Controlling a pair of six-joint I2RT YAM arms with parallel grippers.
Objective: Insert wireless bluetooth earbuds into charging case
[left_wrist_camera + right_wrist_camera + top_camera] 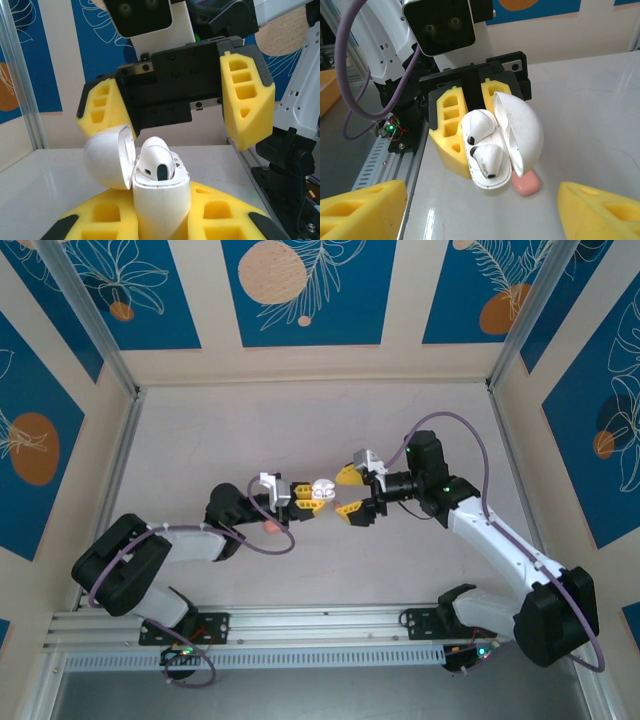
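Pale grey table (300, 420), blue leafy wall panels around it, and honestly this one looks nearly done. At the middle of the top view, the left gripper (306, 492) is clamped on the base of the charging case (492, 185), white here and held above the table with its lid (522, 130) flipped open. Both earbuds (487, 157) sit in their wells, the upper one maybe a touch proud, so I'd guess what's left is a nudge and shutting the lid. At 3 o'clock the right gripper (349, 495) faces the case, fingers spread wide, holding nothing. A small pink thing (526, 184) lies on the table at 8 o'clock of the case.
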